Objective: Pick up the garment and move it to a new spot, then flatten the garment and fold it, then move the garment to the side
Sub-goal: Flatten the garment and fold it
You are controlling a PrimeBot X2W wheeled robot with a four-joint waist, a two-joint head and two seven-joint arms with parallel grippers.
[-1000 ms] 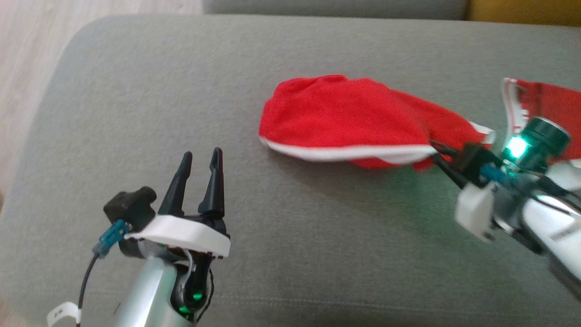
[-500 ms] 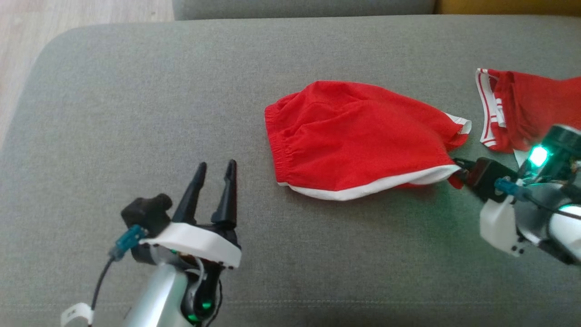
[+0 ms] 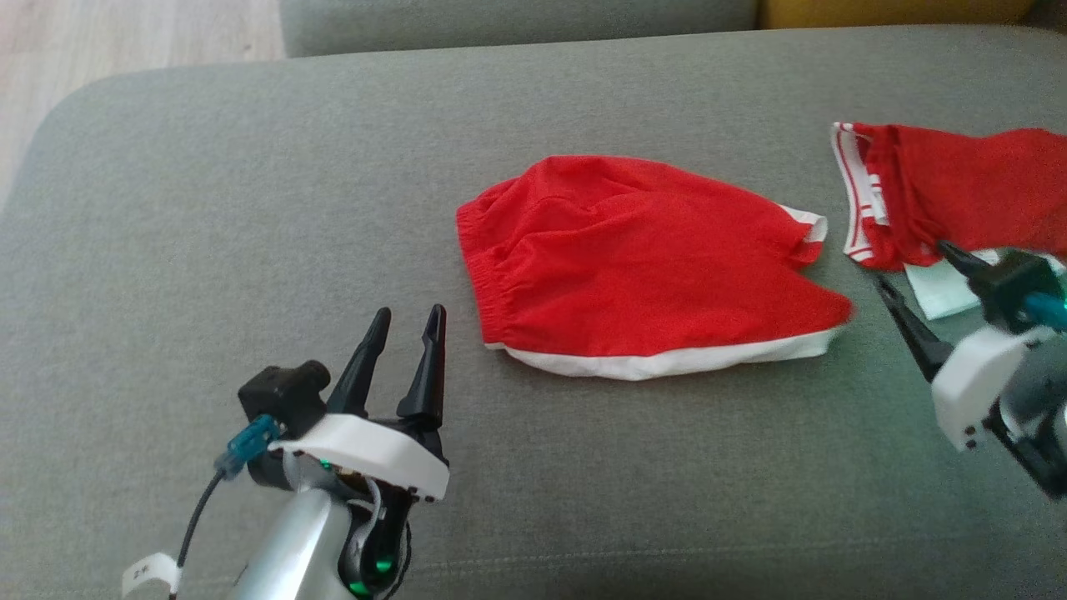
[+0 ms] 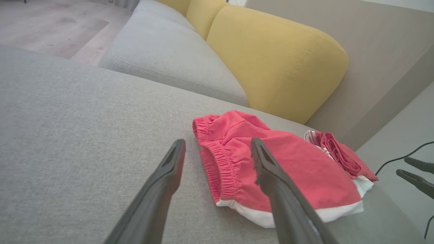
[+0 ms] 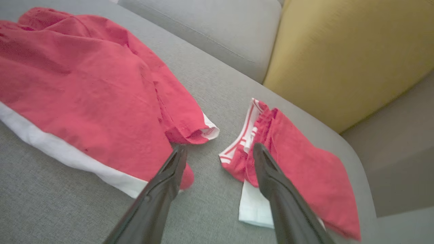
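Our two arms: dark fingers, white collars

Our left gripper (image 3: 409, 313) ends in two long, tapering black fingers (image 3: 423, 367) set in a curved white collar (image 3: 358, 446) on a silver forearm (image 3: 292, 550). Beside it we carry a black camera block (image 3: 282, 392) with a teal connector (image 3: 247, 440), a thin black cable (image 3: 193, 525) bearing a white tag (image 3: 150, 573), and a green light (image 3: 379, 565) under the collar. Our right gripper (image 3: 909, 262) has the same black fingers, a white bracket (image 3: 975, 379) dotted with dark screw holes (image 3: 967, 431), and a teal plug (image 3: 1049, 308).
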